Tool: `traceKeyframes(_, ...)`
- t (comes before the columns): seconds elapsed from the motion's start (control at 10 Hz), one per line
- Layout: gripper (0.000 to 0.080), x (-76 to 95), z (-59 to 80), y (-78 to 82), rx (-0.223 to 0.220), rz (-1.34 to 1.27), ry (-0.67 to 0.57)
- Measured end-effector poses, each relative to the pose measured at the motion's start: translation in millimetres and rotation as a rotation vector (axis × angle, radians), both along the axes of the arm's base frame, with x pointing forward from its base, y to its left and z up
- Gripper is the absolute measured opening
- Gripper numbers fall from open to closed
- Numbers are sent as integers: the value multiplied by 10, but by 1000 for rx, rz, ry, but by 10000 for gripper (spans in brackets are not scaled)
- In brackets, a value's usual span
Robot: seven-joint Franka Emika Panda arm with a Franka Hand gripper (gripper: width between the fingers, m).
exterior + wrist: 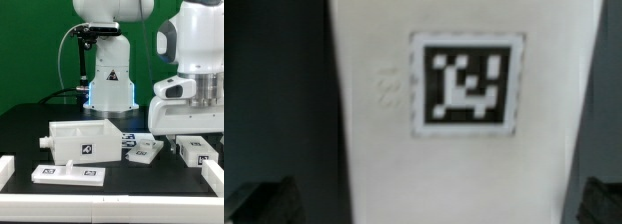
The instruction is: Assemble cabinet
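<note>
arm [195,60]: standing at the near right of the scene, wrist pointing down over the worktop [30,125].
jaws: standing wide apart and clamping nothing. In the wrist view their dark tips are flanking a white panel, with a gap showing on at least one side.
side panel [196,151]: lying flat on the worktop directly under the jaws, with one square tag [464,85] facing up.
cabinet body [85,140]: sitting left of centre as an open white box, showing a tag on its near face.
long panel [68,175]: lying flat at the near left, just in front of the cabinet body.
small block [146,152]: lying between the cabinet body and the side panel.
marker board [128,140]: lying flat just behind the small block, partly hidden.
pedestal [108,85]: standing at far centre, glowing blue.
</note>
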State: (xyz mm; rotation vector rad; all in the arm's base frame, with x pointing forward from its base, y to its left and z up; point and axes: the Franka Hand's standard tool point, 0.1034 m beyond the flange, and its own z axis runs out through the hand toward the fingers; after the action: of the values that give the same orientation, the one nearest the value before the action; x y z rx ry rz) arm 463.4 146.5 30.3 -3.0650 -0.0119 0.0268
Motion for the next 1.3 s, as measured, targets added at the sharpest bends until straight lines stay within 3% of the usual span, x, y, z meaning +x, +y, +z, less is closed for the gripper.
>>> traceKeyframes(0.2,798,80,144,-87,4,-10,0)
traceKeyframes(0.6,797,37,84,-73,2,8,9)
traceKeyframes(0.9,797,96,219,-293,3,98,24)
traceKeyframes(1.3,797,120,215,-305,3,101,30)
